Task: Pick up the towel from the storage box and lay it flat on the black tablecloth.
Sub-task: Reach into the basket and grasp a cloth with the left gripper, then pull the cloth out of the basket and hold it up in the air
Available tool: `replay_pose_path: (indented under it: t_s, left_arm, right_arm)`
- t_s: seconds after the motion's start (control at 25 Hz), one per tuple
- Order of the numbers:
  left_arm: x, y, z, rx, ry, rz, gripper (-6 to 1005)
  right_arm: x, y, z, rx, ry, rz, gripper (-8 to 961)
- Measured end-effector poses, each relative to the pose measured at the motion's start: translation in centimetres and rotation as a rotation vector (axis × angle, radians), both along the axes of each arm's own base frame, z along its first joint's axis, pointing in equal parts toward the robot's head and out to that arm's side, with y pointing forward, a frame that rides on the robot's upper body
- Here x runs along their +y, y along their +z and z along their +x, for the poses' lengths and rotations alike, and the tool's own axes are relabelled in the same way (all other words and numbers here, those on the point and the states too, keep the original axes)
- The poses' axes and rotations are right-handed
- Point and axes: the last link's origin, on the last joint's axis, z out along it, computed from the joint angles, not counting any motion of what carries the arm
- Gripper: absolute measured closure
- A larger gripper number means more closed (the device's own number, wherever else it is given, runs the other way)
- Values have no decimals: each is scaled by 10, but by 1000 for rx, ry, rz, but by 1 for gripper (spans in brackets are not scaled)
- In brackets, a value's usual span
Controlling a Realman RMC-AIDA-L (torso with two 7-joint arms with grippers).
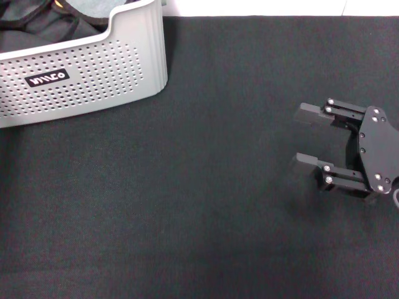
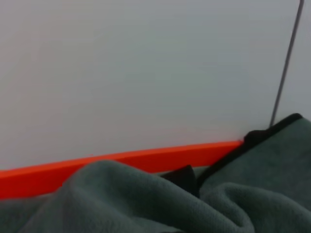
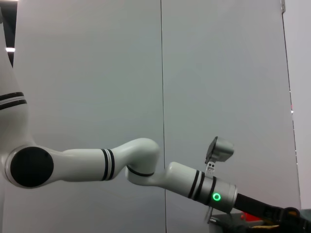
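Note:
The storage box (image 1: 93, 75) stands at the far left of the black tablecloth (image 1: 206, 205). Inside it lie a black garment (image 1: 37, 25) and a patch of pale grey cloth (image 1: 93, 9). The left wrist view shows the towel (image 2: 146, 204) very close: its grey face in folds, with a thin dark hem (image 2: 228, 156). My left gripper (image 3: 285, 213) is outside the head view. The right wrist view shows the left arm (image 3: 189, 182) stretched out and low at the box. My right gripper (image 1: 308, 137) is open and empty, well above the cloth at the right.
An orange strip (image 2: 121, 162) runs behind the towel below a pale wall (image 2: 146, 73). The tablecloth's far edge meets a white surface (image 1: 280, 7) at the back.

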Motion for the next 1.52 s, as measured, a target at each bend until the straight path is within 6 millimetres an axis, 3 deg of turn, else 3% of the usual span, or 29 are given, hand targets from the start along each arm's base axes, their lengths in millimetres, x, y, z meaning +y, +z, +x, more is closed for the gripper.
replay_pose_path:
  t_s: [0.36, 0.76, 1.0, 1.24, 1.4, 1.52]
  left_arm:
    - [-3, 5, 0, -65, -14, 41, 484]
    - [-9, 1, 5, -87, -67, 43, 918]
    - [-18, 10, 5, -176, -122, 97, 959]
    - [-54, 16, 28, -341, -417, 74, 978]
    - [-89, 18, 51, -480, -693, 18, 978]
    - [-114, 22, 56, -629, -853, 22, 979]
  right_arm:
    - [-5, 0, 4, 8, -14, -3, 324]
    - [-9, 1, 3, 23, 4, -15, 327]
    - [-11, 1, 5, 22, -2, -14, 329]
    - [-12, 1, 5, 25, 3, -15, 330]
    - [-11, 0, 5, 28, -3, -2, 331]
    - [-8, 0, 4, 57, -20, 29, 332]
